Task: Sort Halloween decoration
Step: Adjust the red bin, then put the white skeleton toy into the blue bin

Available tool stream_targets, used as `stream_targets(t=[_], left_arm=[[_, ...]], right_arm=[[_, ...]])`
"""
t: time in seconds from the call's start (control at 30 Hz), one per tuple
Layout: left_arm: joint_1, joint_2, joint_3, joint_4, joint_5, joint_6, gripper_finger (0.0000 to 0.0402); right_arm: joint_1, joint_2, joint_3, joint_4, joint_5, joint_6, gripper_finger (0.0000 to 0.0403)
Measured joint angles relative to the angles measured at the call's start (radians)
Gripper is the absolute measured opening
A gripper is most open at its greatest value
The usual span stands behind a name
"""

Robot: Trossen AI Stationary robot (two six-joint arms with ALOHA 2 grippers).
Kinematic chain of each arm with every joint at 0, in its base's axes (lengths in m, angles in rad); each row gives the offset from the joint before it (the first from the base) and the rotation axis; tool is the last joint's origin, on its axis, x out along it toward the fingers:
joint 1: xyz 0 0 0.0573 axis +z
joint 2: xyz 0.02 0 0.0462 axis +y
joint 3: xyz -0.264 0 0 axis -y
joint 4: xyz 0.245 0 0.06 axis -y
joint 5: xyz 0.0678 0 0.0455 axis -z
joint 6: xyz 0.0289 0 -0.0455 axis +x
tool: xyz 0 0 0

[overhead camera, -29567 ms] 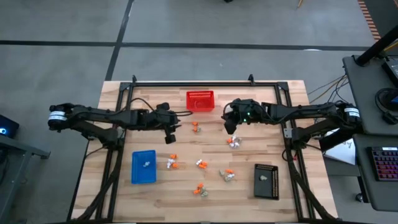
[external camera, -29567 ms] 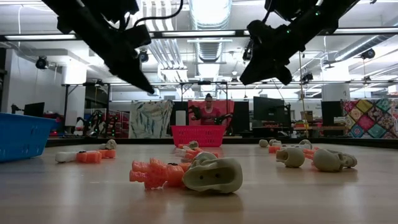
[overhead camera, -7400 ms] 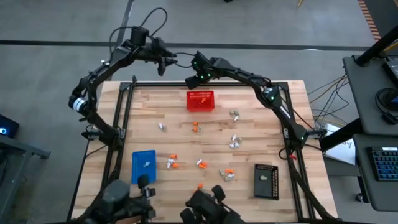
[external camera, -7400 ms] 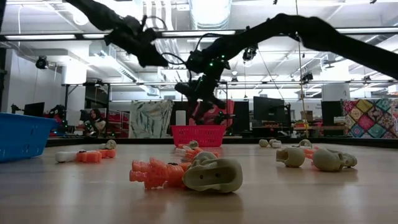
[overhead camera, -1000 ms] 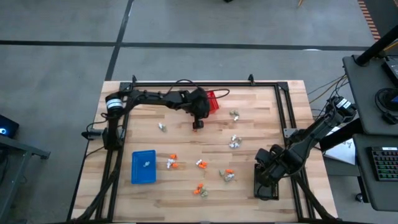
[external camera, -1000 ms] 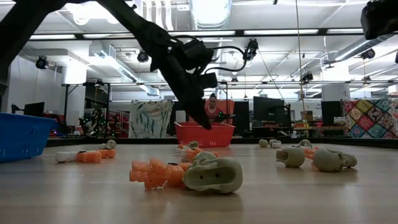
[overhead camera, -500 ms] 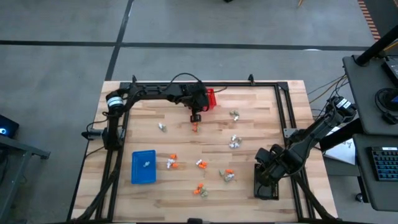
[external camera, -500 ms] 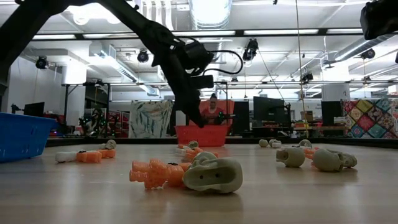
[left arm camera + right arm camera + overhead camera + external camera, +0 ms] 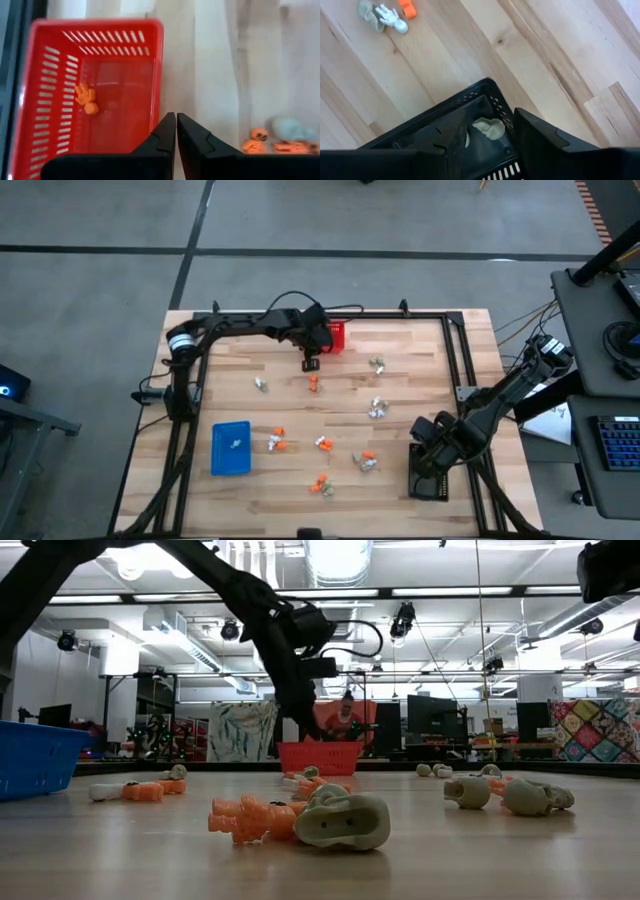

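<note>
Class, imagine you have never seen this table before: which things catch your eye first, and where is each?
The red basket at the table's far edge stands out, with the left gripper shut just beside it and one orange trinket inside. Orange and pale trinkets lie scattered across the wooden table. The right gripper hangs open over the black tray, above a beige skull.

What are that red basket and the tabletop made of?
Basket: looks like moulded plastic, glossy, with slotted walls. Tabletop: pale wood planks, matte, with visible grain, seams and a knot; possibly butcher-block or laminate.
</note>
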Motion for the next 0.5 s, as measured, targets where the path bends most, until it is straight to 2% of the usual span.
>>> stream_targets(t=[0.27,0.5], left_arm=[[-0.003,-0.127,-0.01,0.007,0.179,-0.097,0.0],[-0.028,-0.283,-0.087,0.058,0.228,-0.14,0.0]], right_arm=[[-0.064,0.0,0.0,0.022,0.026,0.008,0.015],[-0.144,0.0,0.001,0.063,0.023,-0.077,0.0141]])
